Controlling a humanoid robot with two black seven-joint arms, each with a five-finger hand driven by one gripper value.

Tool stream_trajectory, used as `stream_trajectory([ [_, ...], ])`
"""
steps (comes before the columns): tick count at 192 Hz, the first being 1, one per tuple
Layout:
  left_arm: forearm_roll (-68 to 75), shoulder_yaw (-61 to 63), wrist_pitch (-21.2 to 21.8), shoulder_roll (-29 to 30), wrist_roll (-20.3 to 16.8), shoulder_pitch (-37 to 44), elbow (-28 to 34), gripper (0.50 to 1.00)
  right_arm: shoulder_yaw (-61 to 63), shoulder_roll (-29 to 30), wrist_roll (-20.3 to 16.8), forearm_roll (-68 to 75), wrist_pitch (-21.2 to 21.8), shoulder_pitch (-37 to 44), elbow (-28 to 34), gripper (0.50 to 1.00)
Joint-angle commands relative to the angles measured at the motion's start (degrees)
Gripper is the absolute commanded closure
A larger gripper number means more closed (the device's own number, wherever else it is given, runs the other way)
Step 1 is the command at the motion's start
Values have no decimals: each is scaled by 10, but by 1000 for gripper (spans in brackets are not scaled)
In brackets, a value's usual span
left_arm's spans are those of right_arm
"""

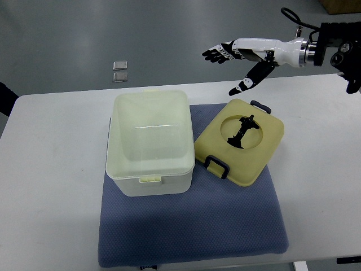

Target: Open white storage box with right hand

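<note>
A white translucent storage box (150, 144) stands on a blue mat (225, 226) at the table's centre left, its top covered and its small front latch facing the near edge. A pale yellow lid (265, 148) with a black handle in a round recess lies flat on the mat just right of the box, with dark clips at its near and far edges. My right hand (237, 62) hovers above the table's far edge, beyond the lid, fingers spread and holding nothing. The left arm does not show.
The white table (51, 169) carries the mat. Two small clear square pieces (119, 71) lie on the grey floor beyond the table's far edge. A dark object pokes in at the left edge (5, 97).
</note>
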Motion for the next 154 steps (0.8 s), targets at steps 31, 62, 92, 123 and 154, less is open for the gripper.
stream_trajectory([
  [31,0,0,0,0,0,0,0,500,-1,10,-126,306,-2,-19,-51,587],
  [62,0,0,0,0,0,0,0,500,-1,15,-198,463,-4,-44,-56,587],
  [92,0,0,0,0,0,0,0,500,0,39,-273,582,-39,-65,-57,587],
  [123,0,0,0,0,0,0,0,500,-1,46,-312,696,-79,-71,-57,585],
  [154,0,0,0,0,0,0,0,500,0,49,-319,744,-87,-70,-56,579],
])
